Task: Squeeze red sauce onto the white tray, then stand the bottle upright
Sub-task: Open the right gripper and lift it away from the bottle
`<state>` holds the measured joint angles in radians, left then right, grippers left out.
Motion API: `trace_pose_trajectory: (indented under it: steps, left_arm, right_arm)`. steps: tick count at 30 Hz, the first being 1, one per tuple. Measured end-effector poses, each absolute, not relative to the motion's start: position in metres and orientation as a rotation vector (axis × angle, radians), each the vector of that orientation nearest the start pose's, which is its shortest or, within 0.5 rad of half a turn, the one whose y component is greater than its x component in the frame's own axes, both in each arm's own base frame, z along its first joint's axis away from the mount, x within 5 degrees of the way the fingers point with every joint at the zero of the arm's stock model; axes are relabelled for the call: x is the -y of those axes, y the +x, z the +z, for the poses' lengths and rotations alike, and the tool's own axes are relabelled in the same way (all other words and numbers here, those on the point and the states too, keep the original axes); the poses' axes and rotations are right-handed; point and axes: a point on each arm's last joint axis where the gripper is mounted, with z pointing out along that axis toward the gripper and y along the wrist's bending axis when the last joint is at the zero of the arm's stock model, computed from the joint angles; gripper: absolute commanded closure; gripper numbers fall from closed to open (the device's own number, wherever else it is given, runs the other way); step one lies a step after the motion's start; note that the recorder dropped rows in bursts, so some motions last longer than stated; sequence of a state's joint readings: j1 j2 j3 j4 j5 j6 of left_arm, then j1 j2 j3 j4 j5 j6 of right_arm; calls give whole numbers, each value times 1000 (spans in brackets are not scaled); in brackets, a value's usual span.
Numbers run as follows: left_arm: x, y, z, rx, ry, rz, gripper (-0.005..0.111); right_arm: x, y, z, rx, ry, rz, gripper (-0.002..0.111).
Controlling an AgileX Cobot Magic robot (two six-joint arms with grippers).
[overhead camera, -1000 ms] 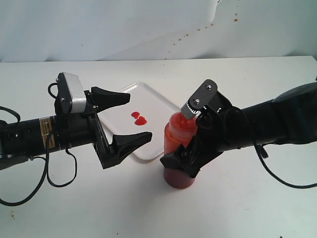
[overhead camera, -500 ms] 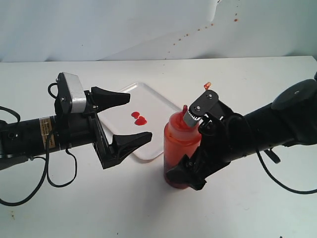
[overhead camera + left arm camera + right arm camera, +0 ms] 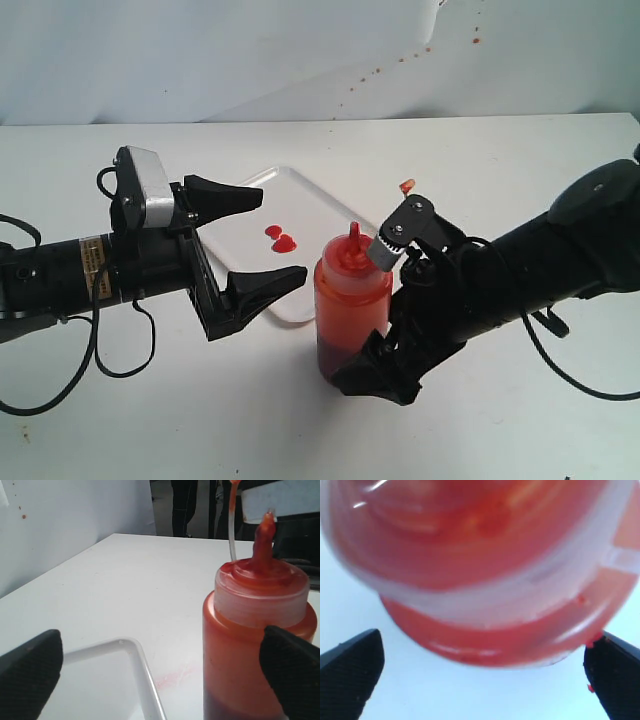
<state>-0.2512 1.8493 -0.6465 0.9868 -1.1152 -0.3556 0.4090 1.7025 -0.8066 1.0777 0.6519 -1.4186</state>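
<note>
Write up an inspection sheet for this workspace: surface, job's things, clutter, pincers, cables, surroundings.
Surface: white table; faint red smear beside the tray corner.
Job's things: bottle upright on the table beside the tray, nozzle uncapped; two sauce blobs on the tray.
Clutter: nothing seen.
Pincers: left pincer open, empty, over the tray's edge; right pincer open around the bottle's base, contact unclear.
Cables: black loops hang from the left arm; one cable under the right arm.
Surroundings: white backdrop with red specks.
</note>
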Motion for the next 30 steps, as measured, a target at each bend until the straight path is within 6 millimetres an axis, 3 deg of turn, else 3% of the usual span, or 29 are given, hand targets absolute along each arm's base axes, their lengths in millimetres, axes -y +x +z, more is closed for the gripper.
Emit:
trace_pose_trajectory:
  steps: [19, 30]
  left_arm:
    - [141, 276, 152, -1529, 983, -788, 2]
    - [141, 276, 152, -1529, 983, -788, 2]
  right_arm:
    - [-158, 241, 159, -2426, -1291, 782, 3]
    - [-147, 229, 201, -2412, -1237, 687, 3]
